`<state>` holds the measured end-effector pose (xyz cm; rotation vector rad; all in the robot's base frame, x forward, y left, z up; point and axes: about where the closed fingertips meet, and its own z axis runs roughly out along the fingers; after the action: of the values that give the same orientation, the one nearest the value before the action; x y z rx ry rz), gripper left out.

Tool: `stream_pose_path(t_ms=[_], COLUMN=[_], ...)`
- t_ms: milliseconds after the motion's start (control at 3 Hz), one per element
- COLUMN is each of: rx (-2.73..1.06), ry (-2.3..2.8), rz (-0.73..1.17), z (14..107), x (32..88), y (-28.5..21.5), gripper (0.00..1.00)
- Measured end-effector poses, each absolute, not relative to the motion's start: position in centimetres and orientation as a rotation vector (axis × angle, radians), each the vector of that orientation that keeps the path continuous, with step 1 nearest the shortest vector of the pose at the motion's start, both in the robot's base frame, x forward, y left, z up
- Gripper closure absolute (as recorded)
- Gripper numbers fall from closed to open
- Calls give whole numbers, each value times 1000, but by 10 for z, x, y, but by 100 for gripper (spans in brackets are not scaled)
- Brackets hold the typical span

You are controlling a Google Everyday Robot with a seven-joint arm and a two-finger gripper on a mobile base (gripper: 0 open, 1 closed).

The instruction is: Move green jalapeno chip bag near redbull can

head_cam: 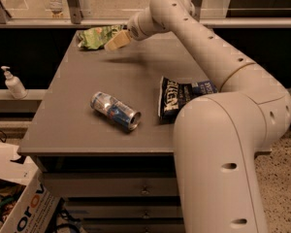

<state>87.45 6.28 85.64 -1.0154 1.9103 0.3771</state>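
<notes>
The green jalapeno chip bag (pixel 93 37) lies crumpled at the table's far left corner. My gripper (pixel 114 41) reaches over from the right; its tan tip is at the bag's right end, and whether it touches the bag is unclear. The redbull can (pixel 115 111) lies on its side in the middle-left of the table, well in front of the green bag. A dark-blue chip bag (pixel 178 96) lies at the right, partly hidden behind my arm.
The grey table (pixel 72 86) stands on a drawer cabinet. A soap dispenser (pixel 13 83) stands on a ledge at the left. A cardboard box (pixel 24 208) is on the floor at the lower left. A rail runs behind the table.
</notes>
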Motion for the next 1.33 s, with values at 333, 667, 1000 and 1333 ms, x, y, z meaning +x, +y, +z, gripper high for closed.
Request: stream_pose_path(t_ms=[333, 667, 1000, 1333], rx=[-965, -924, -907, -910], ry=[1938, 1951, 1962, 1961], rz=[402, 420, 432, 436], z=[847, 844, 838, 829], x=[886, 897, 906, 909], y=[70, 75, 84, 91], gripper=[0, 0, 0, 18])
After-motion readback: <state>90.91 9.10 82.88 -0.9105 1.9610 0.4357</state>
